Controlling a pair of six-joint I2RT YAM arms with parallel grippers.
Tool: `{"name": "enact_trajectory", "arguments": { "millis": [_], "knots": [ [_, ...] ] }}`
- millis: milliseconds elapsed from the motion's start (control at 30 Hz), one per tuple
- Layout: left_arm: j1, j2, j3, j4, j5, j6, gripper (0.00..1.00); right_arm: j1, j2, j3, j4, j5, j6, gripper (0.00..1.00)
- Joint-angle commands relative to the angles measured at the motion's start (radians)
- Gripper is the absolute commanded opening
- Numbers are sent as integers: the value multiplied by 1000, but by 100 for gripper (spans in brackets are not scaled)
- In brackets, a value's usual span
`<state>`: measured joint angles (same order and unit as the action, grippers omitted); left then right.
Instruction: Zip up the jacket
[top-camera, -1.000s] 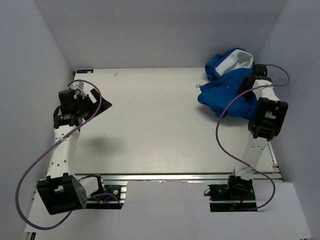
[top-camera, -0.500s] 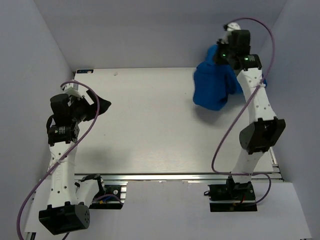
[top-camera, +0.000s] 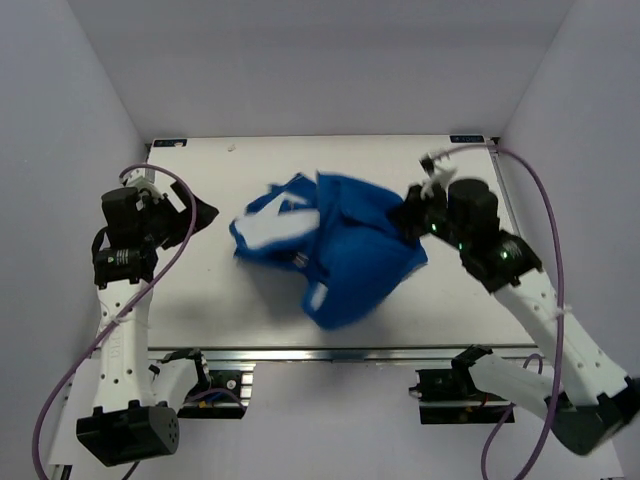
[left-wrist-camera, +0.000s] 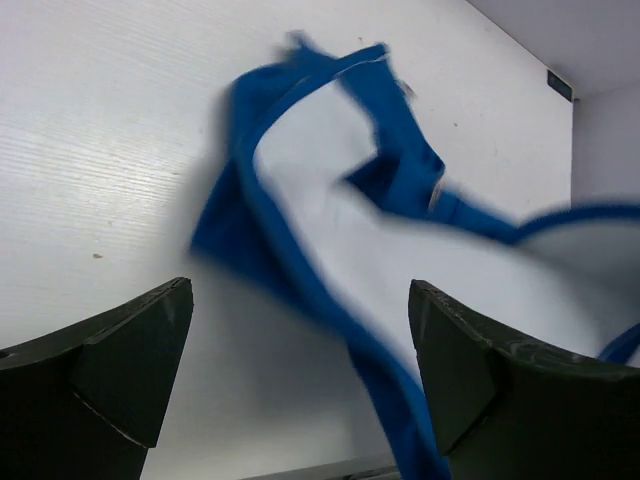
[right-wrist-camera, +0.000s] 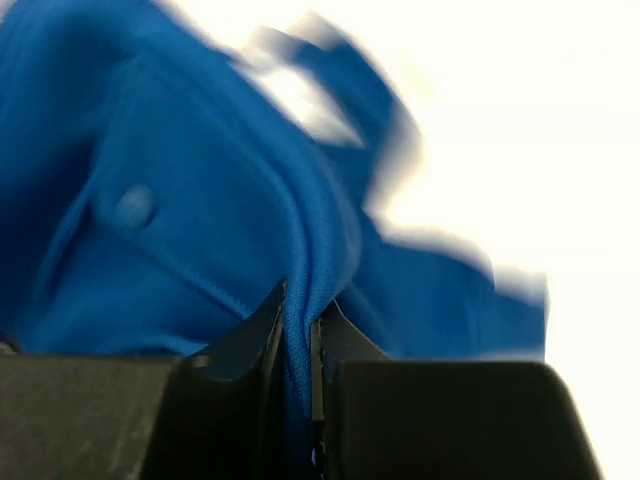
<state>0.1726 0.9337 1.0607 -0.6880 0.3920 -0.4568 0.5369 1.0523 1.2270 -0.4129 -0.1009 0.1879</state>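
Walled white table (top-camera: 250, 170); jacket (top-camera: 355, 250) heaped, hem near front edge. Right gripper (right-wrist-camera: 298, 312) clamped on jacket seam; left gripper (left-wrist-camera: 298, 300) agape, well left of jacket.

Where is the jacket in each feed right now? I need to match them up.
Top external: jacket mid-table, right gripper at its right edge.
Left wrist: jacket centre to right, white lining showing.
Right wrist: jacket fills left and centre, pinched in that gripper.
Shared landmark: the white table.

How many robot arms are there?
2. The left arm stands at the table's left, the left end effector open; the right arm reaches from the right, the right end effector pinching the jacket.
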Motion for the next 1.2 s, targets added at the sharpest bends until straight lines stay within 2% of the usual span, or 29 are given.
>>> {"name": "enact_trajectory", "arguments": {
  "millis": [0, 67, 100, 133, 200, 367, 500, 633, 700, 800, 933, 1067, 1167],
  "knots": [
    [-4, 17, 50, -44, -96, -8, 98, -17, -168, -216, -74, 370, 220, 2],
    [-5, 45, 50, -39, -125, -14, 98, -20, -198, -250, -209, 528, 330, 23],
    [-4, 57, 48, -36, -133, -19, 98, -21, -198, -239, -275, 587, 372, 39],
    [-4, 68, 38, -28, -136, -23, 98, -22, -193, -224, -359, 633, 389, 71],
    [-4, 108, 30, -33, -121, -34, 98, -22, -169, -178, -376, 673, 357, 87],
    [-4, 142, -43, -67, -62, -37, 98, -18, -132, -181, -247, 430, 132, 89],
    [-42, 161, -123, -84, -93, -29, 98, 29, -88, -190, -192, 279, 61, 89],
    [-156, 232, -134, -58, -188, -65, 98, 179, -19, -161, -152, 374, 19, 89],
    [-270, 283, -119, -41, -240, -82, 98, 216, 34, -138, -106, 377, -30, 89],
    [-332, 410, -96, -12, -284, -111, 98, 357, 121, -71, -52, 348, -199, 89],
    [-334, 490, -88, 15, -327, -118, 98, 526, 231, -25, 12, 385, -320, 89],
    [-334, 543, -88, 76, -305, -117, 98, 563, 362, 37, 37, 375, -276, 89],
    [-335, 588, -93, 145, -262, -120, 91, 578, 440, 45, 33, 406, -249, 89]
  ]
}}
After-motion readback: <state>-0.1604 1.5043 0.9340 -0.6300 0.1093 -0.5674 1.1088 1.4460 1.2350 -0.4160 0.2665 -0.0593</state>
